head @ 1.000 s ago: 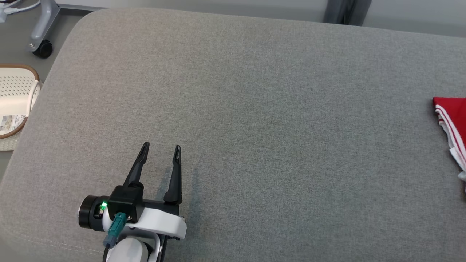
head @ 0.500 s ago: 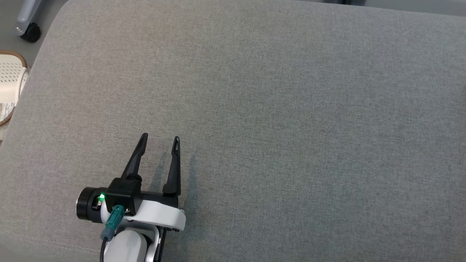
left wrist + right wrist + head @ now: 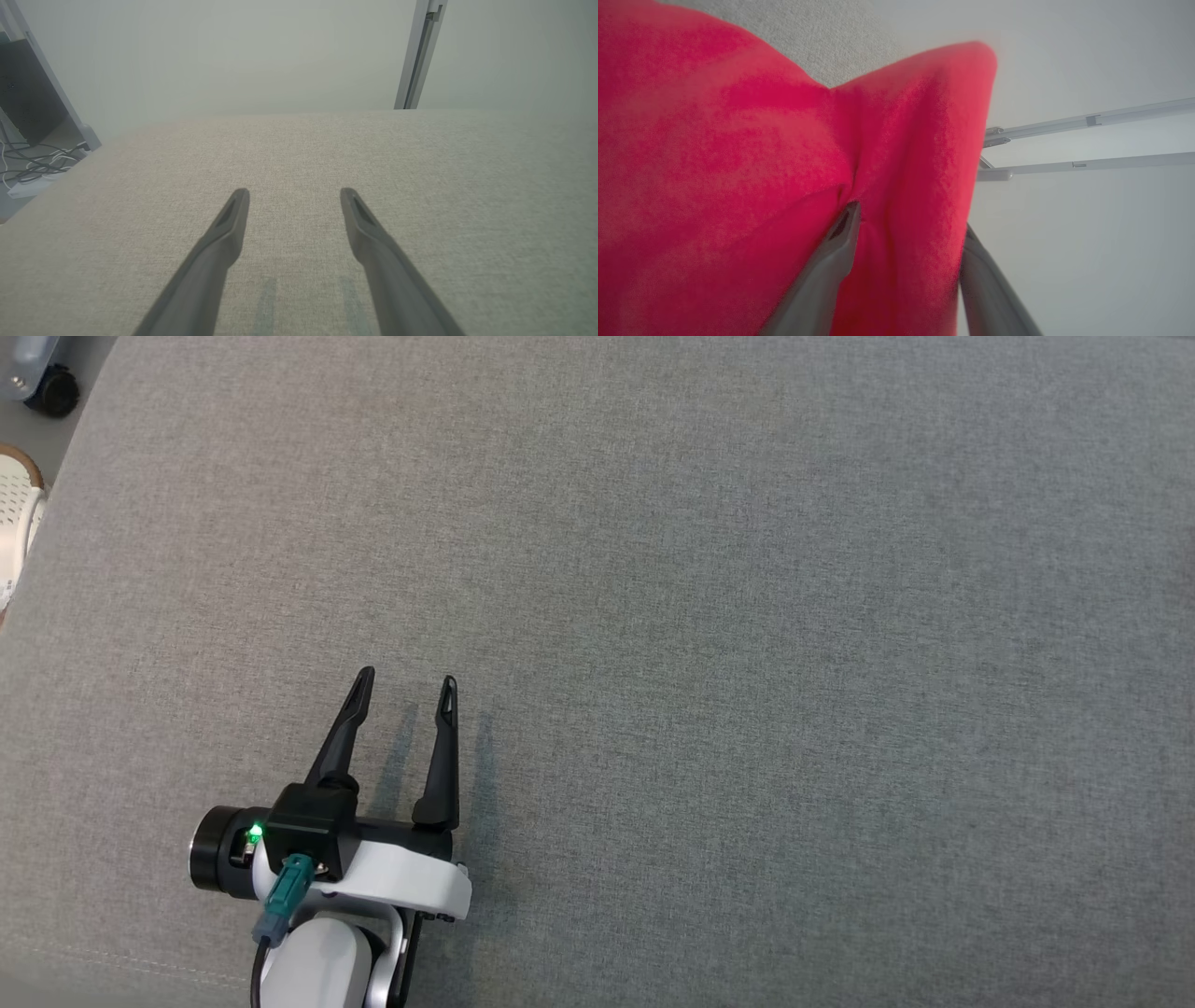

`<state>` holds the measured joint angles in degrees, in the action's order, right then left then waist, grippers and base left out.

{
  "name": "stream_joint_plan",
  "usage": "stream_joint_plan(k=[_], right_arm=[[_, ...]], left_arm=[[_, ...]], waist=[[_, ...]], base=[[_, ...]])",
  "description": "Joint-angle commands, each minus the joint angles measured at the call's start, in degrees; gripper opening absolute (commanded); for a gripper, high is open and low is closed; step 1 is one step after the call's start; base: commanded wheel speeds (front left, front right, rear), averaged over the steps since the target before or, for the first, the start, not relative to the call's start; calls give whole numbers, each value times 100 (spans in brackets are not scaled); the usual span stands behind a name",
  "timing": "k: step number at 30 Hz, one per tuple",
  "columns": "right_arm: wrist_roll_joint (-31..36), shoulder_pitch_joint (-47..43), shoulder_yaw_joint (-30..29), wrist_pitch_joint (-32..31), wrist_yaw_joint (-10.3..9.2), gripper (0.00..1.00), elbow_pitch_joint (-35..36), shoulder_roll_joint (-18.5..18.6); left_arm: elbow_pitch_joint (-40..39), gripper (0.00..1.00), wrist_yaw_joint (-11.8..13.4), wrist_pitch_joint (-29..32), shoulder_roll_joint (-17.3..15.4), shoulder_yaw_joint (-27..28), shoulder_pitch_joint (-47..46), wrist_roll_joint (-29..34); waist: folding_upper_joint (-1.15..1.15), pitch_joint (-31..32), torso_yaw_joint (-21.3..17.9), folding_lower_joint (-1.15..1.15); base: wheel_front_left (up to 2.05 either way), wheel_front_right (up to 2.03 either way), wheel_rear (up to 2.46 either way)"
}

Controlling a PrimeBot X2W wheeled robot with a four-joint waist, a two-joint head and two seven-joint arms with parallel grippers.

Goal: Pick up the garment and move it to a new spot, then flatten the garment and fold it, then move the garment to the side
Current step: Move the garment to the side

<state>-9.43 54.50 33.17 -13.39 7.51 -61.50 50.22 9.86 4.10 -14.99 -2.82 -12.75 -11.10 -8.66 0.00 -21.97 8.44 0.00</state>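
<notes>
Right claw: your right gripper (image 3: 909, 217) has its fingers spread wide with a raised ridge of the red garment (image 3: 738, 140) between them. One finger lies against the cloth and the other's tip is hidden behind it. It reads as open, not pinching.
Left claw: your left gripper (image 3: 406, 675) is wide open and has nothing in it. It hangs just over the grey cushion (image 3: 747, 616), and the finger shadows fall close beside it.
Garment: it sits right in front of the right wrist camera, bunched up rather than flat there. A patch of the cushion shows behind it, with pale wall beyond, so I judge it lies near a cushion edge.
Done: this looks like the set-down at the side. The close view does not show whether the fold is neat.
Left: probably only drawing the right fingers clear without dragging the ridge along.
Edges: in the head view the cushion's left edge runs down from the top left corner, with a caster (image 3: 51, 401) and a white basket (image 3: 19, 513) on the floor past it. From the left wrist, the far edge meets the wall beside a pale post (image 3: 420, 51), and cables (image 3: 32, 163) lie off the left side.
Room: you have a broad, bare stretch of cushion ahead and to the right of the left claw.
</notes>
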Motion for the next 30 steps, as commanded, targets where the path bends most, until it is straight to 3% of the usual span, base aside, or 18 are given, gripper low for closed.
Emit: stream_joint_plan(k=[1, 18, 30], right_arm=[[93, -88, -101, 32, -2, 100, 35, -33], [817, -356, -1118, 306, -2, 100, 913, -444], [-27, -1231, -1785, 1638, -2, 100, 2205, -1718]], left_arm=[[12, 100, -2, -25, -21, 28, -99, 29], [60, 100, 45, -25, -21, 33, 106, 7], [-65, 100, 83, -25, -22, 336, 402, 86]], waist=[[0, 14, -11, 0], [0, 614, -112, 0], [0, 1287, -168, 0]], base=[[0, 0, 0], [0, 0, 0], [0, 0, 0]])
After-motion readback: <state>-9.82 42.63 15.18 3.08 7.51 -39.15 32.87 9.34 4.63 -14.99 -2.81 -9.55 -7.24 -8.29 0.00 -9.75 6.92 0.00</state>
